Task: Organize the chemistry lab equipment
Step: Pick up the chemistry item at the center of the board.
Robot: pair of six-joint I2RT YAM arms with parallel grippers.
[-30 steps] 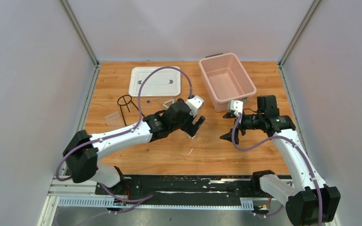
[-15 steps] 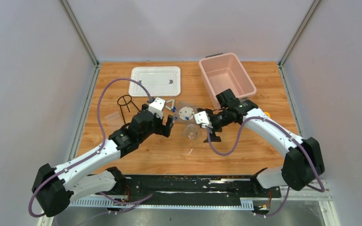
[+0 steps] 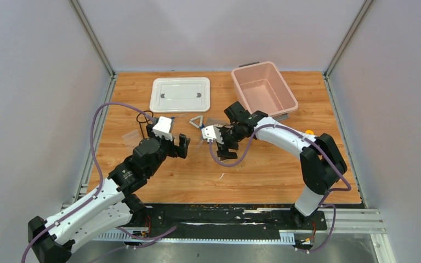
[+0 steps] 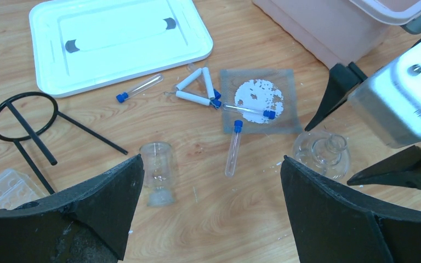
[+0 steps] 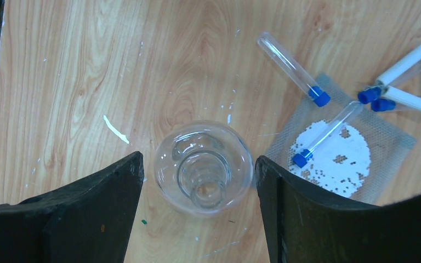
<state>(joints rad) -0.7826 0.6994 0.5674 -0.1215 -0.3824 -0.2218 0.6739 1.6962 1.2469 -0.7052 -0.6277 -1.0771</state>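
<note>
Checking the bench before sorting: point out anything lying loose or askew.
Five blue-capped tubes lie scattered flat on the table: one across the mesh pad, one just off its edge, one beside the white lid, two by the white triangle.

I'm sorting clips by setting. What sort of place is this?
Probably a robot test cell staged as a chemistry bench: blank grey walls around a wooden table, with test tubes and a wire tripod.

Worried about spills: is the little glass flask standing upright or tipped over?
Upright. The flask stands on its base: the right wrist view looks straight down its open neck.
</note>
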